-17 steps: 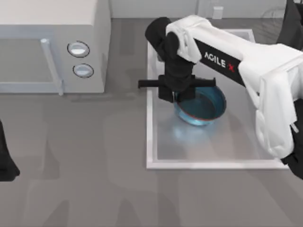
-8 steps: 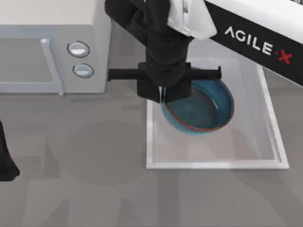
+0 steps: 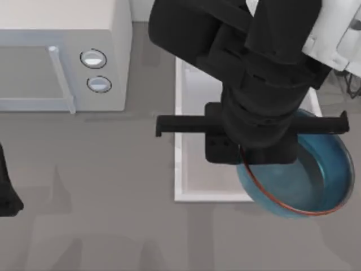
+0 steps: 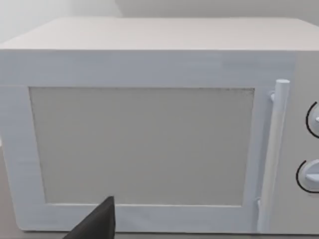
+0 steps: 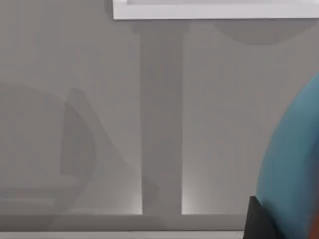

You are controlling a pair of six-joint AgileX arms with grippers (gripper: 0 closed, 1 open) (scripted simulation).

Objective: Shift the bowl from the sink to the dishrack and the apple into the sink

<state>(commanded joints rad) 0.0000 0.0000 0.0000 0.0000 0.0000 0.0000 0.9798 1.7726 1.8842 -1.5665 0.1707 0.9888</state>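
My right gripper (image 3: 243, 160) is shut on the near-left rim of the blue bowl (image 3: 307, 180) and holds it high above the table, over the sink's (image 3: 179, 141) front right corner. The bowl hangs tilted, its dark-red rim and teal inside facing up. In the right wrist view the bowl's blue wall (image 5: 294, 164) sits beside a dark finger (image 5: 259, 221), with the sink's rim (image 5: 214, 10) far below. A few thin wires of the dishrack (image 3: 353, 86) show at the right edge behind the arm. The apple is out of view. My left arm (image 3: 5, 189) is parked at the left edge.
A white microwave (image 3: 62, 56) with two round knobs stands at the back left; the left wrist view faces its door (image 4: 144, 144) and handle. Bare grey tabletop (image 3: 101, 214) spreads across the front.
The right arm has lifted the bowl out of the sink and carried it up and to the right, so arm and bowl now look much larger. The left arm has not moved.
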